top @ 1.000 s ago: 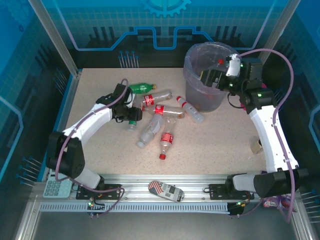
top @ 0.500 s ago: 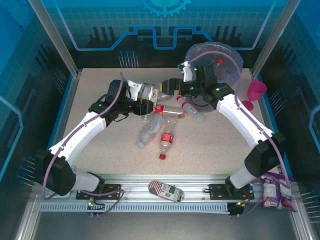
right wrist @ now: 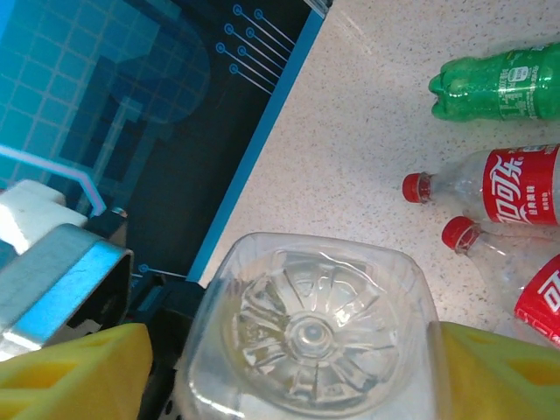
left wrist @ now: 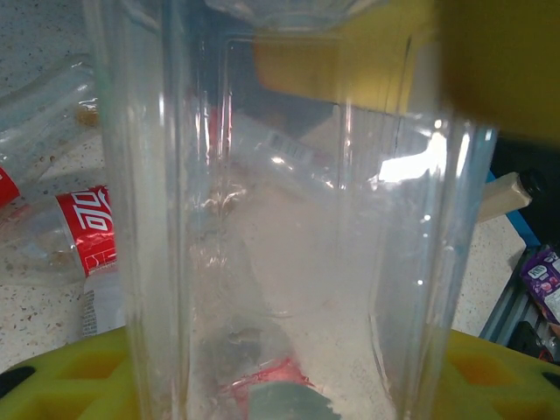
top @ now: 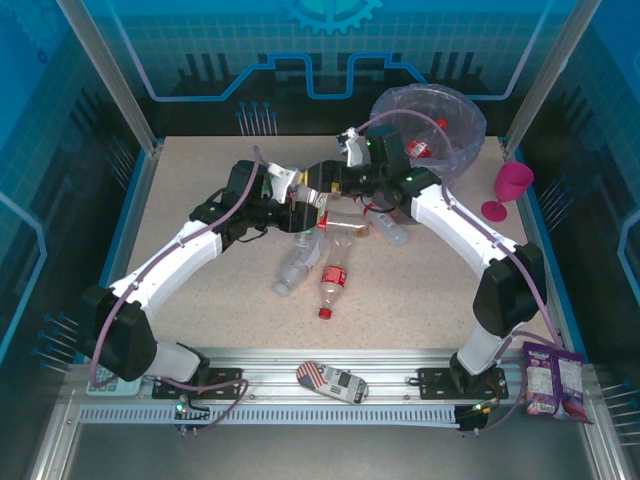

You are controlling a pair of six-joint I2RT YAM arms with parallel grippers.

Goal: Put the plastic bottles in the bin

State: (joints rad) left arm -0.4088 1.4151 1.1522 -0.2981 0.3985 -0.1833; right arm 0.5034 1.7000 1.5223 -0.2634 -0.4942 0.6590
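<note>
**Plastic bottle between both hands, bin at one o'clock**

Clamped in the left hand [left wrist: 289, 219] is a clear, ribbed-base plastic bottle [right wrist: 311, 337]. The hand's yellow pads [left wrist: 507, 61] press on opposite sides of the bottle's see-through wall. From above, this grip sits just toward twelve o'clock of the middle of the speckled beige worktop [top: 430, 290].

The right hand [right wrist: 293, 367] meets the same bottle from the two o'clock side, with the bottle's base lying between its own yellow pads [right wrist: 70, 372]. One pad lies against the plastic and a thin dark gap shows at the other. Its jaws therefore stand apart around the base, not closed on it.

Several clear bottles with red labels and red caps lie on their sides at five to six o'clock from the two hands. One lies nearest the arms [top: 333, 280], a paler one [top: 298, 265] is just beside it, and another [top: 392, 228] lies under the right forearm. In the right wrist view a green plastic bottle [right wrist: 494, 83] lies flat on the worktop, with a red-labelled one [right wrist: 503, 185] near it.

The round bin lined with a translucent lilac bag [top: 475, 120] is at one o'clock on the worktop, its mouth toward the overhead camera. A red-labelled bottle [top: 420, 148] is inside it. A pink funnel-shaped cup [top: 510, 185] stands upright at four o'clock from the bin, near the worktop's edge. A purple snack packet [top: 548, 375] lies off the worktop at five o'clock, beside the right arm's base.
</note>
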